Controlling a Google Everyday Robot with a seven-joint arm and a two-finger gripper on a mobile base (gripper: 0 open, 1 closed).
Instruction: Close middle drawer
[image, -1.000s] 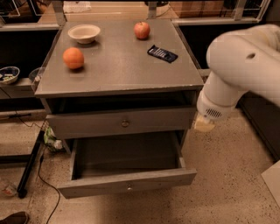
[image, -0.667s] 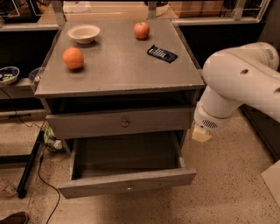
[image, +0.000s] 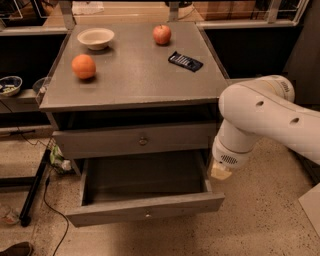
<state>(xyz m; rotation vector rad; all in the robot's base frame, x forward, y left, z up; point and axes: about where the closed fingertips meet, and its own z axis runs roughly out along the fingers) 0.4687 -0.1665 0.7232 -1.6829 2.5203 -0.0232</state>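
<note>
Your end effector has lowered to 3 o'clock of the middle drawer; gripper shut.

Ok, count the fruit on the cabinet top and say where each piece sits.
2. The orange sits on the left; the apple sits at the back, right of the bowl. None seems hidden. The claw hangs right of the open middle drawer.
</note>
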